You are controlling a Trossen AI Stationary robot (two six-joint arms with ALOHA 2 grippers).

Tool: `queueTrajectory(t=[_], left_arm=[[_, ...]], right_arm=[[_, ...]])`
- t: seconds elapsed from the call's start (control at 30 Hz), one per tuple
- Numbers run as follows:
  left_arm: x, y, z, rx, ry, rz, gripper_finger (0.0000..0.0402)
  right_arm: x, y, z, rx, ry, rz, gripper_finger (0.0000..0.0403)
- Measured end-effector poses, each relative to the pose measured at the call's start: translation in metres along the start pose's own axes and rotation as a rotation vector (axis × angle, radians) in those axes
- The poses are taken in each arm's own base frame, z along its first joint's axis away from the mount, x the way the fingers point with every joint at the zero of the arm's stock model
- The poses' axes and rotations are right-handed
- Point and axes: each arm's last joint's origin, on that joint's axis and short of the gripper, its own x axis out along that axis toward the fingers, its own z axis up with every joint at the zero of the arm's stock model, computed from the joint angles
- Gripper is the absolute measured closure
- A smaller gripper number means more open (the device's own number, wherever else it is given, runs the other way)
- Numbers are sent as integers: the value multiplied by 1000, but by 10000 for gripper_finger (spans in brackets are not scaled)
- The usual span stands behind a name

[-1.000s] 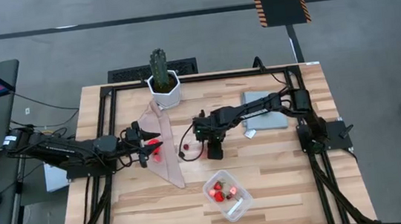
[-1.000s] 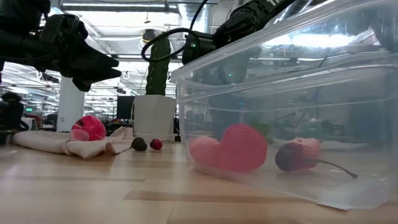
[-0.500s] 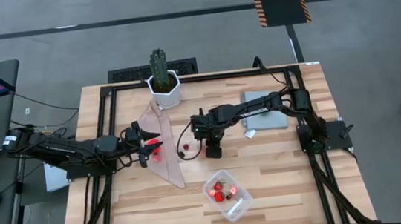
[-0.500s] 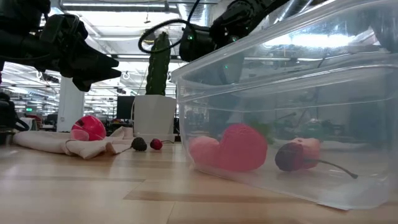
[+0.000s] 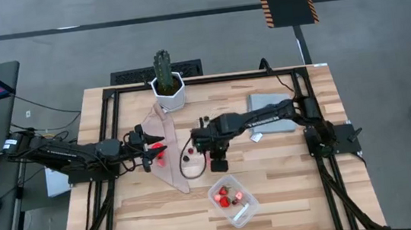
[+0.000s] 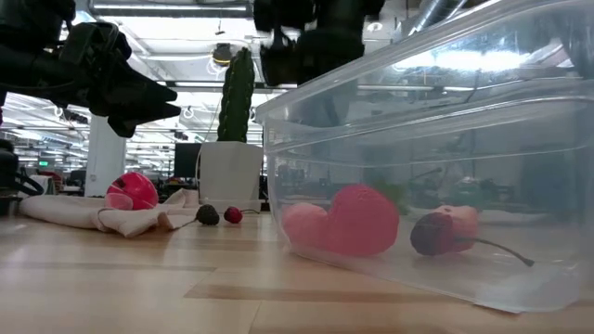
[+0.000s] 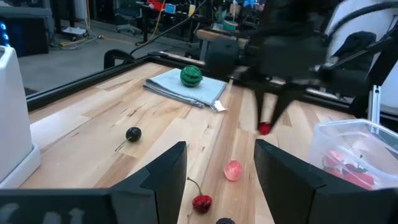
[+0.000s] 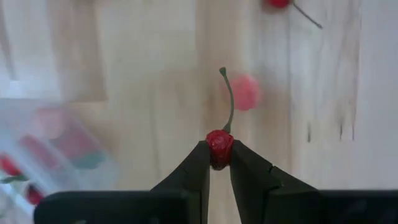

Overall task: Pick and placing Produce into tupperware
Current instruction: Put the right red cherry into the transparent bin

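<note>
A small red cherry (image 8: 219,142) with a thin stem is in my right gripper (image 8: 219,163), which is shut on it above the table's middle (image 5: 218,162). The left wrist view also shows the cherry (image 7: 264,129) hanging clear of the wood. The clear tupperware (image 5: 233,198) stands near the front edge with red produce inside (image 6: 357,221). Loose produce lies on the table: a dark berry (image 7: 133,134), a pink piece (image 7: 232,170), another cherry (image 7: 201,202) and a green striped ball (image 7: 191,76) on a grey cloth. My left gripper (image 7: 221,146) waits open and level at the left. My right gripper pinches the cherry's round red body (image 8: 219,149) between its two fingertips. The fingers come from above, pointing down. The cherry is lifted clear of the table, and its stem (image 8: 230,99) sticks out free beyond the fingertips.
A beige cloth (image 5: 168,157) lies between the arms, with a pink ball (image 6: 132,191) on it. A cactus in a white pot (image 5: 166,84) stands at the far edge. A grey mat (image 5: 270,113) lies at the right.
My right gripper has risen from the table and drifted a little toward the near edge and the tupperware; in the low view it has climbed toward the picture's top.
</note>
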Motion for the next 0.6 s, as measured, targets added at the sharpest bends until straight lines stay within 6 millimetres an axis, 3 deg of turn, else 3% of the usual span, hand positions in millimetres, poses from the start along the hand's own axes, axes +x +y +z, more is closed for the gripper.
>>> queueTrajectory(t=[0.23, 0.6], left_arm=[[0, 0, 0, -8, 0, 0, 223], [0, 0, 0, -24, 1, 0, 223]], right_arm=[[-16, 50, 0, -7, -12, -24, 327], [-15, 114, -17, 46, 3, 2, 327]])
